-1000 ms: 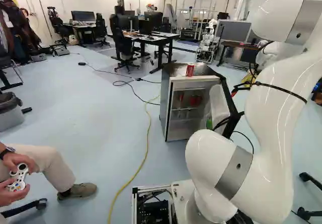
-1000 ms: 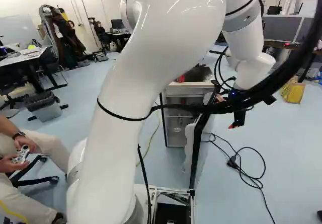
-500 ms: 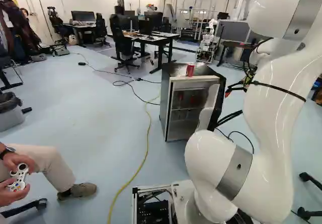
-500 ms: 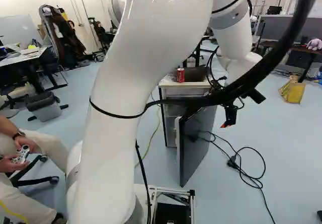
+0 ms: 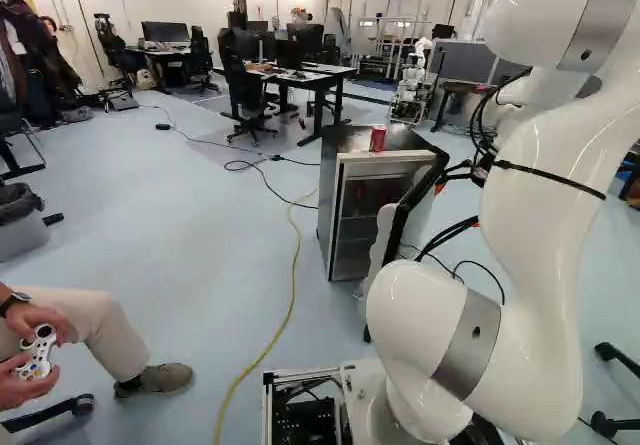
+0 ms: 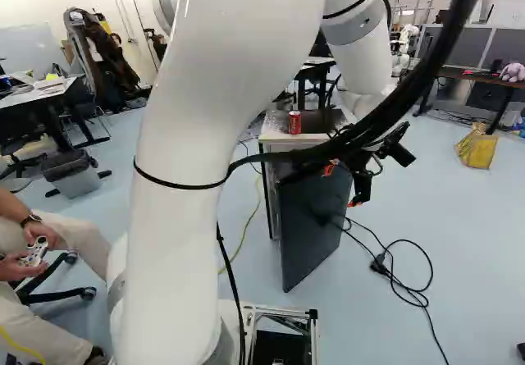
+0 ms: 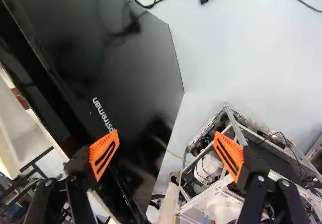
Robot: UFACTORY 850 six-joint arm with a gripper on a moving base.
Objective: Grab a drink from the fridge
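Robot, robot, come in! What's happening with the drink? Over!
Gripper open, empty, by the fridge door. Red can upright on fridge. Door open, partly blocking the inside.

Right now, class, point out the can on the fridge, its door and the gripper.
Can (image 5: pixel 377 139): left base view, its red side.
Fridge door (image 6: pixel 310 227): right base view, outer face.
Gripper (image 7: pixel 166 133): wrist view, midway between fingertips.

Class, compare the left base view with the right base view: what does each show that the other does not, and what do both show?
Only the left base view: the fridge's inside and the door's white inner side.

Only the right base view: the yellow bag and the plush toy.

Both: the fridge, the red can on top of it, the yellow cable and the bin.
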